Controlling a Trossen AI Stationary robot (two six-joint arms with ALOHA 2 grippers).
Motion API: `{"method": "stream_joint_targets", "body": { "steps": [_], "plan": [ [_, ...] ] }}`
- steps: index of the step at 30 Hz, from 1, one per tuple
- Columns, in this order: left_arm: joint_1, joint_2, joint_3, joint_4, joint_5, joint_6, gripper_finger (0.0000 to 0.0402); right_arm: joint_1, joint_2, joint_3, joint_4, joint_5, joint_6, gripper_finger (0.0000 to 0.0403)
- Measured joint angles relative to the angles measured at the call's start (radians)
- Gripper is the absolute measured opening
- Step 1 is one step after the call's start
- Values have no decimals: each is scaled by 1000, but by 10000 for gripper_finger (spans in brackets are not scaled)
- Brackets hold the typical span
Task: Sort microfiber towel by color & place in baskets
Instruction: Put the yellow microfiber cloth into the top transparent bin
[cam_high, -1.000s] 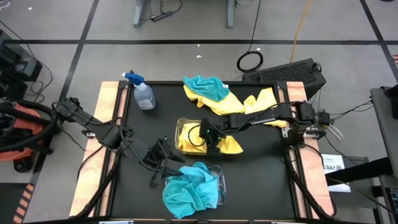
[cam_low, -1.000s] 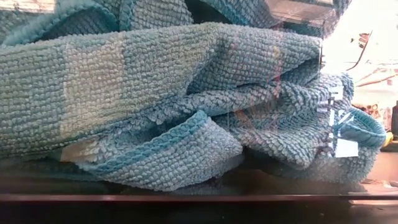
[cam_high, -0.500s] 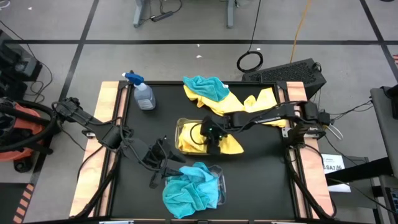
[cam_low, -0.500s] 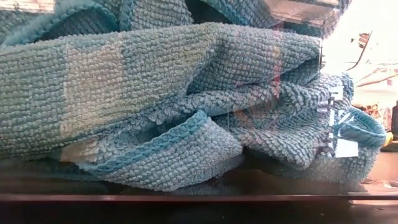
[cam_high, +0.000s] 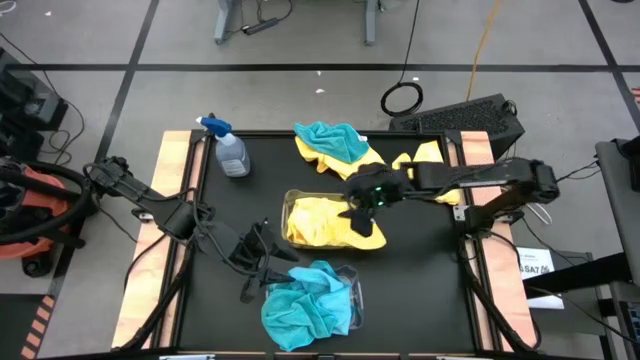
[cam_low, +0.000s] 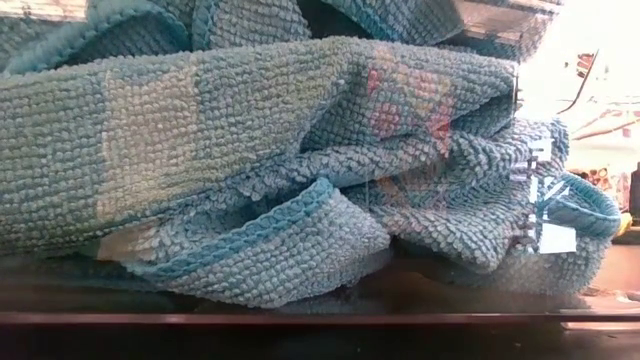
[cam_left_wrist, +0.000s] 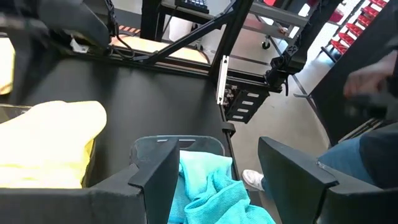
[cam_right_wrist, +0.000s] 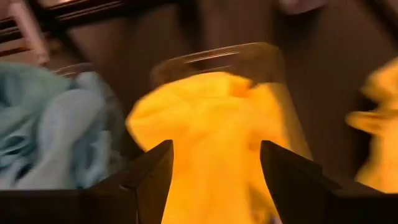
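Overhead view: black worktop (cam_high: 420, 280) with wooden side rails. Right tool (cam_high: 362, 205) hangs over the right end of the middle basket (cam_high: 290, 205), fingers spread, nothing between them. Yellow towels (cam_high: 320, 222) fill that basket and one drapes over its right edge onto the worktop. Left tool (cam_high: 268, 262) sits just beside the near basket (cam_high: 349, 276), fingers parted, holding nothing. That basket is heaped with teal towels (cam_high: 300, 305). At the far edge lies an unsorted pile: a teal towel (cam_high: 332, 138) on top of yellow ones (cam_high: 385, 165) that trail toward the right rail. Spray bottle (cam_high: 229, 150) with blue trigger stands at the far left corner, well apart from both baskets.

Low view: almost wholly filled by bunched teal cloth (cam_low: 250, 180) pressed behind the clear basket wall, hems folded over each other. Neither arm shows here.

Left wrist view: own two dark fingers (cam_left_wrist: 155, 180) stand apart and bare. Between them, the clear basket's rim (cam_left_wrist: 177, 142) with teal towels (cam_left_wrist: 211, 193) inside. Yellow towels (cam_left_wrist: 46, 140) lie to one side on the dark worktop.

Right wrist view, blurred: own fingers (cam_right_wrist: 149, 174) apart, empty. Beyond them the yellow heap (cam_right_wrist: 211, 130) in its clear basket (cam_right_wrist: 249, 56), teal towels (cam_right_wrist: 56, 118) alongside.
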Motion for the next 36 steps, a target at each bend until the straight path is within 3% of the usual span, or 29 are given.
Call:
{"method": "stream_joint_targets", "body": {
  "steps": [6, 16, 24, 36],
  "plan": [
    [0, 0, 0, 0, 0, 4, 226, -13, -111, 0, -184, 169, -11, 228],
    [0, 0, 0, 5, 0, 27, 226, -119, -137, -3, -509, 270, -37, 221],
    [0, 0, 0, 6, 0, 26, 226, -303, -133, -160, -436, 198, 3, 221],
    [0, 0, 0, 7, -1, 17, 226, -552, -133, -447, -271, 170, 78, 222]
  ]
}}
